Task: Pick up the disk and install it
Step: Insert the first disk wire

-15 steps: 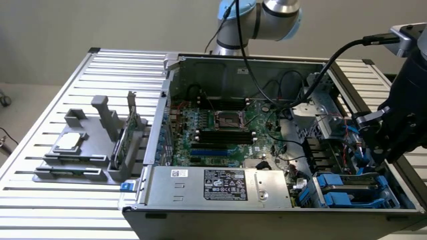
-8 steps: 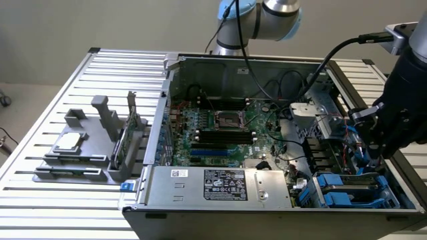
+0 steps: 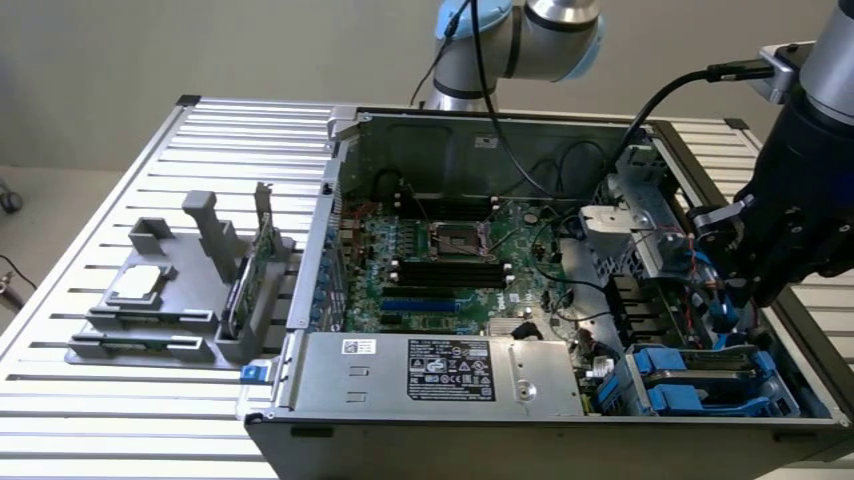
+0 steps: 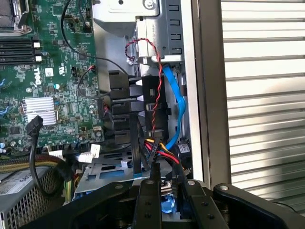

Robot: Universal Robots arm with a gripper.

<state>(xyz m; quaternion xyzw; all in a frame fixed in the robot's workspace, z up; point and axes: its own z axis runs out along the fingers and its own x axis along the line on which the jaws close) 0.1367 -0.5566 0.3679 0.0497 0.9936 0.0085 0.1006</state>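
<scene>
Gripper (image 3: 750, 305) is down inside the open case (image 3: 310, 300), at the exterior view's right, low over the drive bay in the case's near corner. Disk (image 3: 697, 380) sits in that bay with its blue rails showing, just below the gripper and beside the power supply (image 3: 441, 372); I can't tell if the two touch. On the wrist view the gripper (image 4: 167, 187) hangs right over a bit of blue rail (image 4: 167, 205), with a bundle of red, yellow and black wires (image 4: 159, 145) just ahead of it and a blue cable (image 4: 177, 102) running up the bay wall. The gripper is part open; I cannot tell whether it is clamped on anything. Motherboard (image 3: 441, 250) lies flat in the middle of the case, well apart from the gripper. Outside the case, on the slatted surface (image 3: 120, 410) at the exterior view's left, a grey tray (image 3: 140, 335) carries a CPU chip (image 3: 140, 283).
</scene>
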